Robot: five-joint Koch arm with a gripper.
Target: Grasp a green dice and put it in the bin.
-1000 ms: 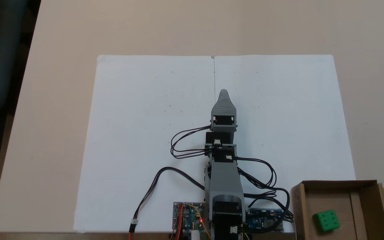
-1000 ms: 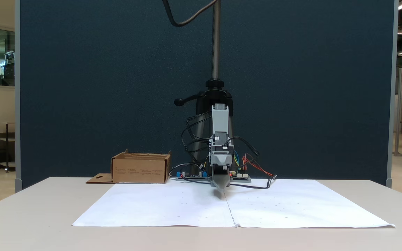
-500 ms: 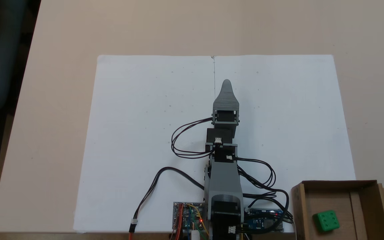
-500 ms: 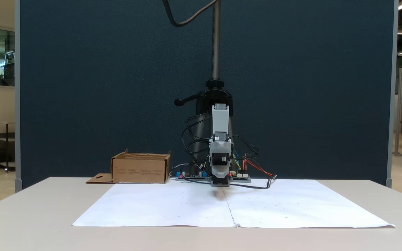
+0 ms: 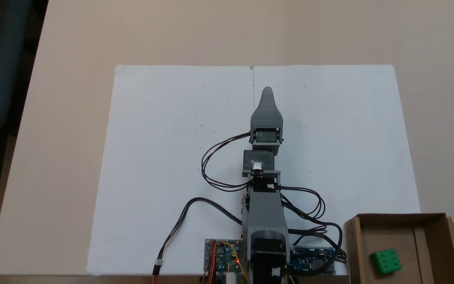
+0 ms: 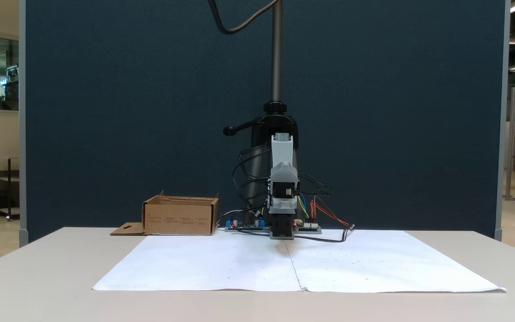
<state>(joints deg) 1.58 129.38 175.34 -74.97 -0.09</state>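
The green dice (image 5: pixel 386 261) lies inside the bin (image 5: pixel 400 217), a low brown cardboard box at the bottom right of a fixed view, six-pip face up. In the other fixed view the bin (image 6: pixel 180 218) stands at the back left and its wall hides the dice. My gripper (image 5: pixel 267 93) stretches out over the middle of the white paper, far left of the bin, with nothing in it. Only its upper jaw shows from above. Seen from the front, the gripper (image 6: pixel 283 184) points toward the camera, lifted off the paper, and the gap between its jaws cannot be made out.
White paper sheets (image 5: pixel 172 157) cover the middle of the beige table (image 5: pixel 73 59). Circuit boards (image 5: pixel 222 255) and looping black cables (image 5: pixel 215 169) sit around the arm's base. A camera stand pole (image 6: pixel 276 53) rises behind the arm, before a dark blue partition.
The gripper has swung up from pointing down at the paper to pointing forward, and its tip has reached further out over the sheet. The dice and bin have not moved.
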